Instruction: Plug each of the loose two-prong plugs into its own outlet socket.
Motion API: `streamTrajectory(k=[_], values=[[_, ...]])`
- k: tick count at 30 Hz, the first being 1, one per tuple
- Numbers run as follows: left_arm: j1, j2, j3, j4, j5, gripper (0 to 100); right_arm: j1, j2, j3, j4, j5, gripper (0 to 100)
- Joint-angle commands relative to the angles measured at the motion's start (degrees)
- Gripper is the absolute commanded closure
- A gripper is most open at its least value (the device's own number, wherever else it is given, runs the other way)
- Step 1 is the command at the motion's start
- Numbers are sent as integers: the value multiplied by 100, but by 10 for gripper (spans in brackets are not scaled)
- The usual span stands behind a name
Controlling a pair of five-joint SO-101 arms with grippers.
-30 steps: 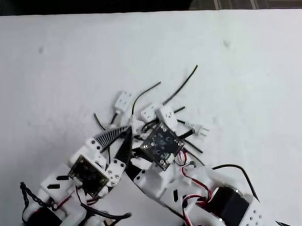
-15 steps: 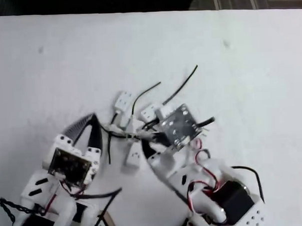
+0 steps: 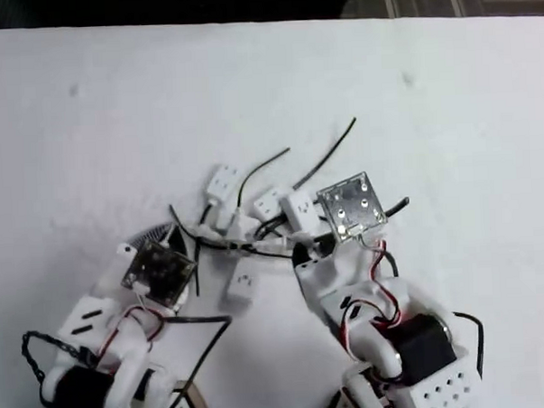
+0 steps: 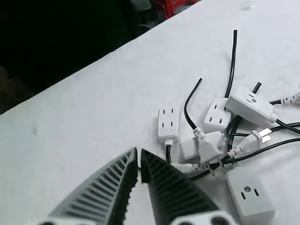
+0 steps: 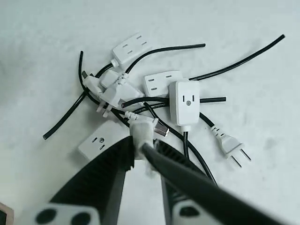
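Observation:
My right gripper (image 5: 140, 151) is shut on a white two-prong plug (image 5: 142, 132), its prongs pointing sideways over the tangle of black cords. Around it lie white sockets: one three-hole socket (image 5: 187, 104), a flat one (image 5: 161, 83), one at the far side (image 5: 131, 47) and one beside my fingers (image 5: 99, 143). Another loose plug (image 5: 231, 145) lies apart on its cord. My left gripper (image 4: 139, 164) is shut with nothing in it, short of a two-slot socket (image 4: 168, 124) and a loose plug (image 4: 205, 151). From above, the left gripper (image 3: 168, 236) sits left of the cluster.
The white table (image 3: 448, 106) has free room at the back and on both sides. Black cord ends (image 3: 329, 156) stick out behind the cluster. A lone socket (image 3: 244, 284) lies between the two arms. The table's far edge (image 3: 246, 22) meets a dark area.
My left gripper has pulled back from the cluster to the front left, uncovering a socket between the arms. The right wrist has swung to the right.

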State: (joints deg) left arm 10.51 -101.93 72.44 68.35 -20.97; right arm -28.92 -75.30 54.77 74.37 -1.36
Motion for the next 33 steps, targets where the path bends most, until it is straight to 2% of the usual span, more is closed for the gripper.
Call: streamTrajectory(k=[1,6,10,15,19,26,33], values=[[4,875,-387,114,-44,921,303,690,-141,31,-9,982],[92,2774,-1618,484,-44,924,743,1631,-492,-75,-44,981],[567,4022,-2268,765,-44,918,1341,1974,-484,-347,-44,981],[963,5262,-2453,738,158,784,2158,2009,-475,-409,9,981],[1051,6114,-2497,440,492,714,2527,2062,-466,-382,202,981],[1262,7565,-2497,-246,677,710,2668,2018,-325,-400,290,981],[1262,8224,-2497,-862,1002,710,2668,2018,-220,-409,299,981]])
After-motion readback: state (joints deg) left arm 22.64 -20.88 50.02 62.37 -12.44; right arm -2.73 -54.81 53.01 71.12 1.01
